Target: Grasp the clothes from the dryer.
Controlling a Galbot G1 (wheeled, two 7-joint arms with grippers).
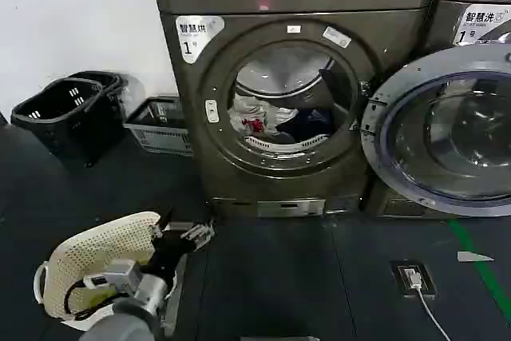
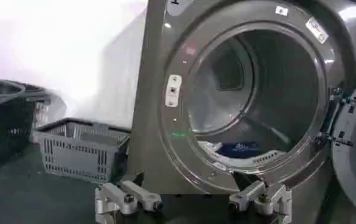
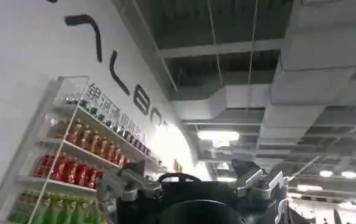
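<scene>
The dryer (image 1: 291,101) occupies the centre of the head view, marked with a white "1" sticker (image 1: 197,36) at 10 o'clock of the porthole. Its glass door (image 1: 447,129) is swung fully open to 3 o'clock of the opening. The clothes (image 1: 275,121) lie on the drum floor, at 6 o'clock within the porthole: white and light-grey fabric with a small red patch, and a dark navy garment on the side nearer the door hinge.

The left gripper (image 1: 185,237) is low in front of the machine, at 7 o'clock from the porthole and well apart from it, beside a white mesh basket (image 1: 96,265) on the floor. In the left wrist view the left gripper's fingers stand wide apart with nothing between them, aimed at the drum opening.

The right gripper (image 3: 193,182) points up toward a ceiling and a drinks shelf (image 3: 74,164); its fingers are spread and empty. It appears idle.

Step in hand, as judged: approach, before any contact with the clothes. The next move calls for raising and advancing the left gripper through the porthole, clearing the lower rim, then descending onto the fabric bundle before closing.
</scene>
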